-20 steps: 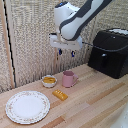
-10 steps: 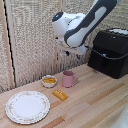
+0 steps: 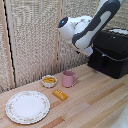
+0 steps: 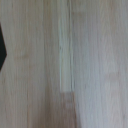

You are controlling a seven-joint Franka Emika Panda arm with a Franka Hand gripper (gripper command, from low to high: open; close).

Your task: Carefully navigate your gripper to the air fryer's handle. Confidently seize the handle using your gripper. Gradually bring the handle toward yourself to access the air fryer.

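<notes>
The air fryer (image 3: 113, 52) is a large black box at the exterior view's right, standing on the wooden table (image 3: 95, 105). Its handle (image 3: 103, 59) shows faintly as a short dark bar on the face turned toward the mug. My white and black arm reaches down from the upper right. Its white tool end, the gripper (image 3: 86, 50), hangs just beside the fryer's upper corner, apart from the handle. The fingers are faintly visible in the exterior view only. The wrist view shows only blurred wood (image 4: 70, 65) and a dark sliver (image 4: 2, 47) at one edge.
A pink mug (image 3: 69, 78) stands mid-table, a small bowl with yellow food (image 3: 49, 80) beside it. A yellow block (image 3: 60, 94) lies in front of them, and a patterned plate (image 3: 27, 106) sits toward the exterior view's left. A slatted screen (image 3: 35, 40) stands behind.
The arm has swung from above the mug toward the exterior view's right, nearer the air fryer, and the wrist has turned. The objects on the table have not moved.
</notes>
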